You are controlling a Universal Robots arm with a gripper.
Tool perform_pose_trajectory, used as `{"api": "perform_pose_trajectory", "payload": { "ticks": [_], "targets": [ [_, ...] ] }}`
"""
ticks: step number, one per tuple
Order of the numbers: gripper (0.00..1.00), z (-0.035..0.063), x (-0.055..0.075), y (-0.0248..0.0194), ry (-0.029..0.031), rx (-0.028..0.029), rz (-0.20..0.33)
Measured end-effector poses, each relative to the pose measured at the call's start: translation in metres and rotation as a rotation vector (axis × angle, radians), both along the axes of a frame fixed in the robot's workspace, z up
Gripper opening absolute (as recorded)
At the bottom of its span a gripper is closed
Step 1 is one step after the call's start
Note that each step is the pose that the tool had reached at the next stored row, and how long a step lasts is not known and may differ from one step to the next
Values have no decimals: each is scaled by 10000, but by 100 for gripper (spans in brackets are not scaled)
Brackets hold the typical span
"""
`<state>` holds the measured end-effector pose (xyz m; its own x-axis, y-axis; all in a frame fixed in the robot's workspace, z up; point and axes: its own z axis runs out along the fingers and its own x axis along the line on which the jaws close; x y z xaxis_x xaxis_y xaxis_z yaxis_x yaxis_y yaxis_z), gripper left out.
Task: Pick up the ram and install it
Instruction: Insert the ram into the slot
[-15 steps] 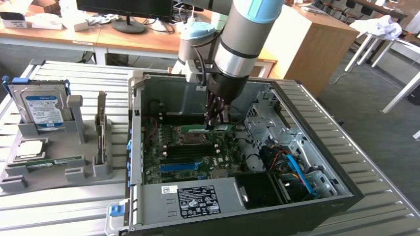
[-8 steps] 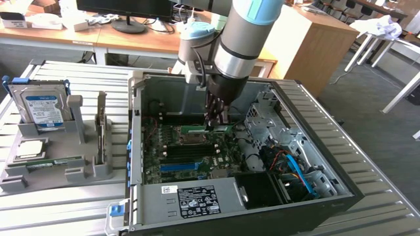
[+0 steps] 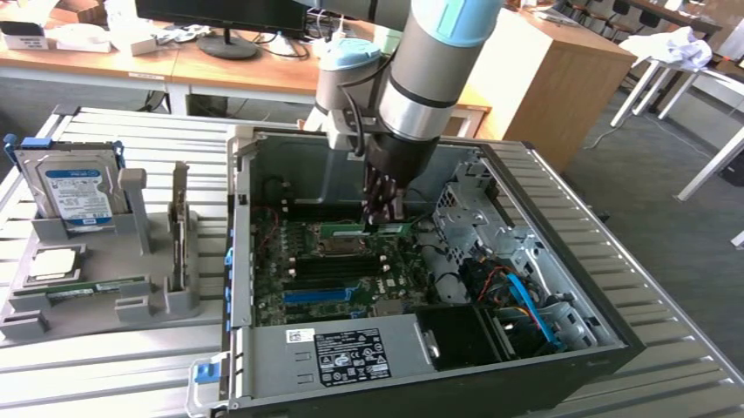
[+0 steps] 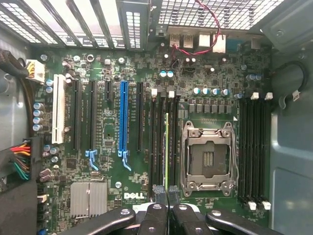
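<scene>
The long thin green RAM stick (image 4: 167,147) is held on edge above the green motherboard (image 4: 110,132), inside the open black computer case (image 3: 546,218). The dark two-fingered gripper (image 4: 167,192) grips it near its middle, fingers pressed together and seemingly at the stick's top edge. Judged from this, pickup is done; placement is not.

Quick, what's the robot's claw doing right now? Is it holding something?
End effector: closed, fingertips together on the ram, a thin green stick held above the motherboard.
</scene>
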<state>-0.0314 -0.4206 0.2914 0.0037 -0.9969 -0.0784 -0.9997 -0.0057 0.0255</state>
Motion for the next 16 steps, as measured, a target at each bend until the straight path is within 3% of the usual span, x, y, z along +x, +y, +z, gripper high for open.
{"api": "perform_pose_trajectory", "payload": {
  "ticks": [16],
  "targets": [
    [12,-103,-140,0,-1,0,-36]
  ]
}}
